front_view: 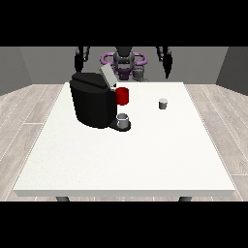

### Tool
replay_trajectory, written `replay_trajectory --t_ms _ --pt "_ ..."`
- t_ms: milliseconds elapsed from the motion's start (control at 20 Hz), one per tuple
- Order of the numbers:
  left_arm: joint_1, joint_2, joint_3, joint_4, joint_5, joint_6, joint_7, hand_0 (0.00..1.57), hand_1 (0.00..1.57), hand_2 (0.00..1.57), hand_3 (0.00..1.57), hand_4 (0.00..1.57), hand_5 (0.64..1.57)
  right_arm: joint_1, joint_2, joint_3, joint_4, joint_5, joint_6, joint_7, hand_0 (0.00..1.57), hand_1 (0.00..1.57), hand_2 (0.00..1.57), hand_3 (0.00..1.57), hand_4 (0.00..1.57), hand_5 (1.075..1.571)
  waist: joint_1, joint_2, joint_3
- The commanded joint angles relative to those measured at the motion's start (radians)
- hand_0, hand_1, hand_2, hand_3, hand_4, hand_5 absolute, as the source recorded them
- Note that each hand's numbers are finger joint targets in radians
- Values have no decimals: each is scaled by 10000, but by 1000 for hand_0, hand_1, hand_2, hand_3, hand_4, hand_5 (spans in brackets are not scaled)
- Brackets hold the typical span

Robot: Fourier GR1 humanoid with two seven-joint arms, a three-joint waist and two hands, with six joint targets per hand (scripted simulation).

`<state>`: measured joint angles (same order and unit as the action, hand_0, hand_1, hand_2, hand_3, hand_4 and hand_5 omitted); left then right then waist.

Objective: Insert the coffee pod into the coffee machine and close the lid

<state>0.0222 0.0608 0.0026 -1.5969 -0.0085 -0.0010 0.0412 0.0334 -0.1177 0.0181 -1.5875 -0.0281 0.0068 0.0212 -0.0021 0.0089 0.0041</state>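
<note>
Grey cup [123, 119] under unbranded coffee machine [93, 99]

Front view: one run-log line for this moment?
pod: on table, apart from machine | lid: raised | hands: up, off table | stage: pre-reach

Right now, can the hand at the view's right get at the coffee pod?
Probably yes. The coffee pod stands alone on the white table, apart from the coffee machine, and nothing lies between it and the hand at the view's right, which hangs raised behind the table.
</note>
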Motion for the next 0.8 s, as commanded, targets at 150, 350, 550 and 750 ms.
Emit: replay_trajectory --t_ms 150,350,550,750 --pt "310 687 393 195 415 -1170 -1358 0 0 0 0 213 1571 557 341 176 205 257 -56 -197 0 0 0 0 128 1571 -7 -471 -44" --pt "-178 1891 822 294 -137 -1545 -1975 0 0 0 0 0 1571 -88 665 -921 298 -17 -1038 -1311 0 0 0 0 109 1571 -278 -110 -41" --pt "-1479 2695 1841 1545 -3 -1552 -1282 0 0 0 0 0 1571 -284 964 -383 -253 -79 -836 -1238 0 0 0 0 145 1571 -1016 341 -43" --pt "-2083 2719 1493 2295 -113 -2017 -1081 0 0 0 0 0 1571 -1325 328 -1095 -37 -461 -706 -768 0 0 0 0 169 1571 -862 724 -41"
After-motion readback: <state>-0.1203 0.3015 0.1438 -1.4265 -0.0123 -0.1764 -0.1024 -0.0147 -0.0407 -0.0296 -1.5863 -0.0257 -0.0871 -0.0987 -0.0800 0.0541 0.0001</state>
